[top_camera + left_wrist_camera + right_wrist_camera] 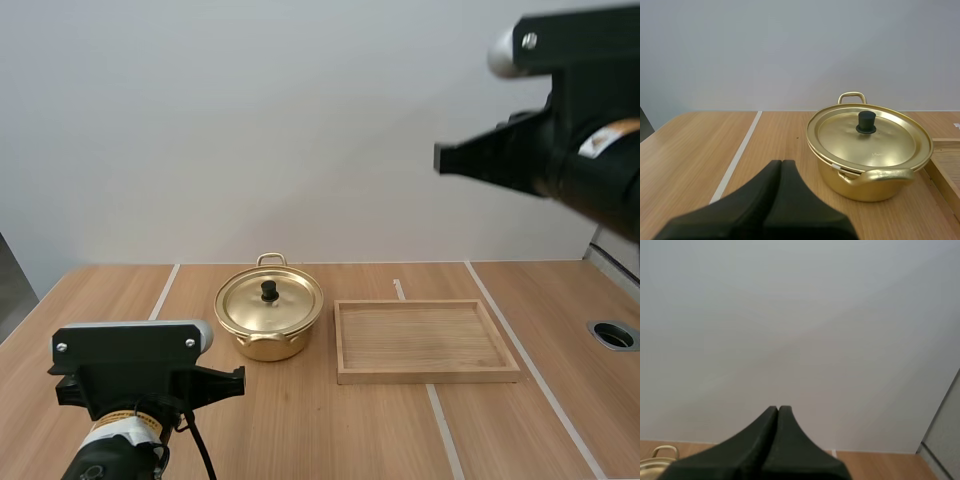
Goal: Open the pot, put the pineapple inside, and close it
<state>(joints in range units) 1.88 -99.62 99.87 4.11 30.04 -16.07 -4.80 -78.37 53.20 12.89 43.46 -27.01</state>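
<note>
The pot (269, 318) stands on the bench (330, 430) a little left of the centre of the high view, with its lid (870, 137) seated flat all the way round the rim. The task is finished, as I judge it: the pineapple is out of sight and the lid is back on.

The left arm (135, 375) sits low at the lower left of the high view, and its jaws lie together as one dark wedge, aimed toward the pot but well short of it. The right arm (560, 130) hangs high at the upper right, far above the bench, its jaws also pressed together on nothing.

If the lid had to come off again, the left arm looks the better placed for the lift. The only fair grip is the small black knob (866, 121) at the lid's middle. The jaws would then have to part first, come down over the knob from above, centre on it and close squarely. A straight upward lift should keep the pot from dragging or tipping, as it looks light. The side handles (883, 176) belong to the pot body, not the lid, and are best avoided.

What the pot holds cannot be told, since the lid hides its inside. The wooden tray (428, 375) lies just beside the pot at centre right, not touching it, its floor bare wood.
</note>
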